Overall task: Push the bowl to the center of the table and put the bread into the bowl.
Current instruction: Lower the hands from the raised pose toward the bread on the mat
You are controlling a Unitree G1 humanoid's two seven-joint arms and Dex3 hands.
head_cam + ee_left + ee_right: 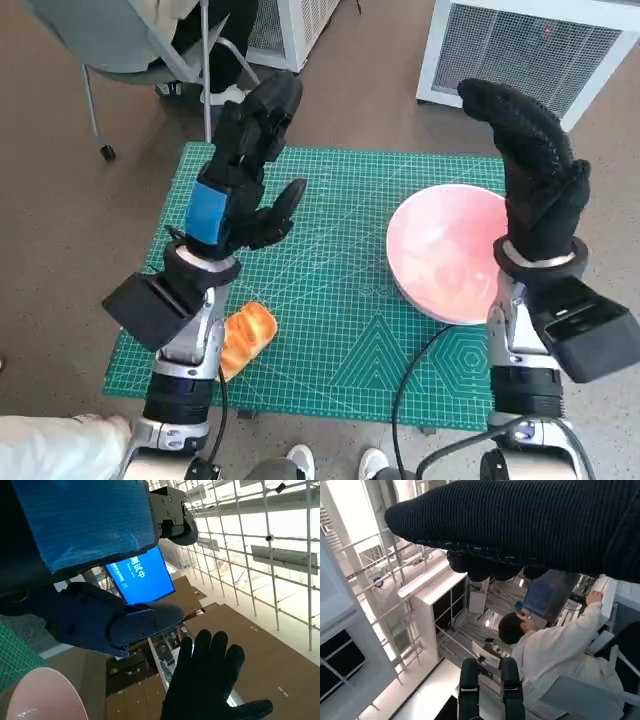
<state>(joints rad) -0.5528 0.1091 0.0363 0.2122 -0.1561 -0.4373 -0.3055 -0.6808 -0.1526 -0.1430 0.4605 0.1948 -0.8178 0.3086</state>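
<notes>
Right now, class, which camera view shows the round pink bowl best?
The head view: the round pink bowl shows nearly whole on the green cutting mat, at its right side. The left wrist view catches a large part of it; the right wrist view shows none.

**Forearm Hides Half the Bread, Glove Masks Bowl's Rim**

In the head view, the bread (250,335) lies partly behind the left forearm, its inner end out of sight. The right hand (535,170) and its wrist cover the far-right rim of the pink bowl (445,255). The green mat (340,340) hides the table's own surface. The left wrist view cuts the bowl (40,695) off at the picture's corner, showing its rim and much of its pink wall. In the right wrist view, the glove (520,525) blocks much of the room; a person in white (555,655) faces away, cropped at the frame's edge.
</notes>
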